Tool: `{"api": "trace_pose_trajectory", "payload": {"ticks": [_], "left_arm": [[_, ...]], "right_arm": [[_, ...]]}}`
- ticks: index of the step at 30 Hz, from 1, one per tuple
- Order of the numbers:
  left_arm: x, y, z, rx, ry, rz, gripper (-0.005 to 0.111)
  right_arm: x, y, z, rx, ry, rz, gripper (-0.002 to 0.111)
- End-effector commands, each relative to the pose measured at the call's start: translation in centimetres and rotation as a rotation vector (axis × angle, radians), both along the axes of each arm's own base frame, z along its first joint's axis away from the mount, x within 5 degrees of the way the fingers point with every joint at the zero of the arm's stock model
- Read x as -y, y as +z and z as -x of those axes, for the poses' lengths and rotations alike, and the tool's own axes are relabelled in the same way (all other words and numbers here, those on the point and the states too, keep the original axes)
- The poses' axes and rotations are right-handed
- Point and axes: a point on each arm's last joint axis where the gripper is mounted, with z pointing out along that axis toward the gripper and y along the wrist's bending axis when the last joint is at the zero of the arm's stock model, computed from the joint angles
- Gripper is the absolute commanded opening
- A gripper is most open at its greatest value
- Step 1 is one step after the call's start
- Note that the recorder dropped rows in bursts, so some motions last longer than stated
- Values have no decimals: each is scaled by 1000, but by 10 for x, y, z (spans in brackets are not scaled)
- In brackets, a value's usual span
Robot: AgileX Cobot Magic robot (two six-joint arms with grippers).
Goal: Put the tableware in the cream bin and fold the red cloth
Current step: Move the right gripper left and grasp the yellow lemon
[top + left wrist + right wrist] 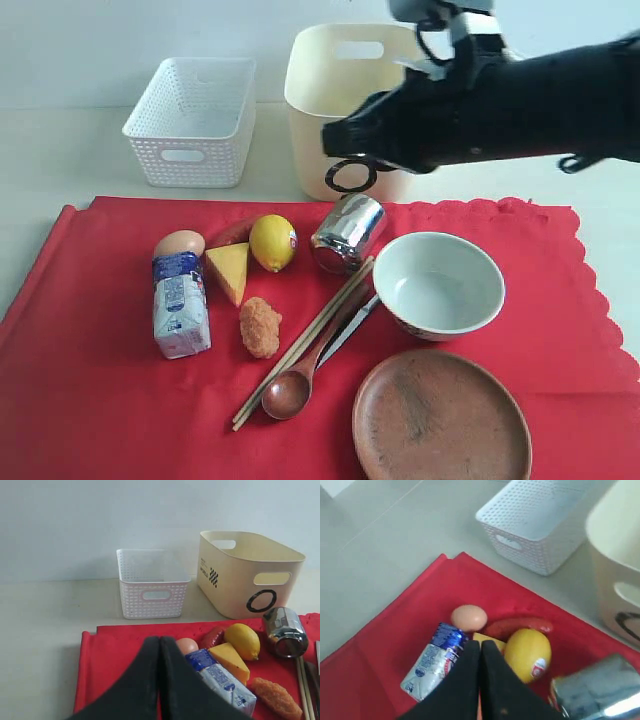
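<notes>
right fingers (464, 682) pressed together, empty, high above the steel cup | left fingers (142, 680) pressed together, empty | cup, bowl (438, 283), plate (440, 420), spoon (290, 392), chopsticks (300, 350) on red cloth (90, 400) | cream bin (308, 120) just beyond

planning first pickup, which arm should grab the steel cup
probably right. the right fingers hang shut near the steel cup and cream bin; the left fingers sit past the carton, near the red cloth edge.

Bright, even light, soft shadows — glare on the steel cup (348, 232), right wrist view blurred
</notes>
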Motion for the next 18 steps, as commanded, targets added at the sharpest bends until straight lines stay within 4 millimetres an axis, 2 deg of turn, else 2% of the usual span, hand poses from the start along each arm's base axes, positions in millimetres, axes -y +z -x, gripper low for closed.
{"api": "trace_pose_trajectory", "payload": {"ticks": [1,6,13,16,18], "left_arm": [[0,-1,0,1,-1,8,1],[0,-1,0,1,-1,8,1],[0,-1,0,1,-1,8,1],[0,-1,0,1,-1,8,1],[0,-1,0,1,-1,8,1]], "right_arm": [[-40,2,-15,105,107,111,0],[-69,-12,-28,182,161,247,0],[-77,-38,-39,163,147,315,1],[-78,-43,-40,153,152,318,10],[-78,-43,-40,152,152,318,21]]}}
